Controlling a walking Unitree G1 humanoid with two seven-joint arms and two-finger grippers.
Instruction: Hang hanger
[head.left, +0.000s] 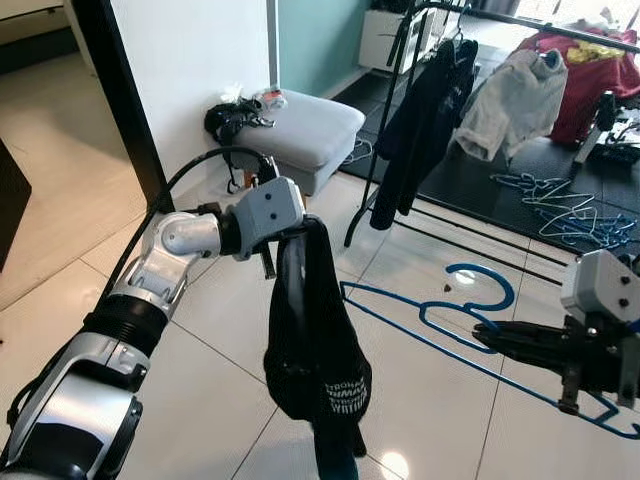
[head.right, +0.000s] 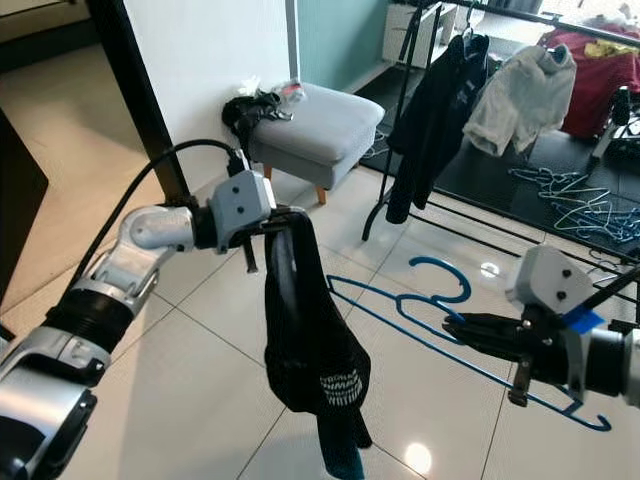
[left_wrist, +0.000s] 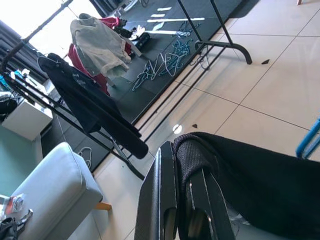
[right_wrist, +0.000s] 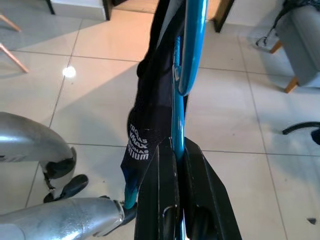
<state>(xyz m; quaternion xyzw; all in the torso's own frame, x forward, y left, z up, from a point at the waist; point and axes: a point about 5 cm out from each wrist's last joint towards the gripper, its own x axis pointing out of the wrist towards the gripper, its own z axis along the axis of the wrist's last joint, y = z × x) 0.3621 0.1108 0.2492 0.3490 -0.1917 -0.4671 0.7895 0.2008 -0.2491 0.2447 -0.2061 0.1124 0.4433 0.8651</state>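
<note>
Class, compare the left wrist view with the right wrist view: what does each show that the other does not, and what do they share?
Left wrist view alone: the clothes rack with a dark garment and a pale garment hanging on it, loose hangers lying on the dark mat, and the left tool shut on black fabric.

Right wrist view alone: the right tool shut on the blue hanger, and white lettering on the cloth.

Both: the black garment, the grey footstool and the tiled floor.
</note>
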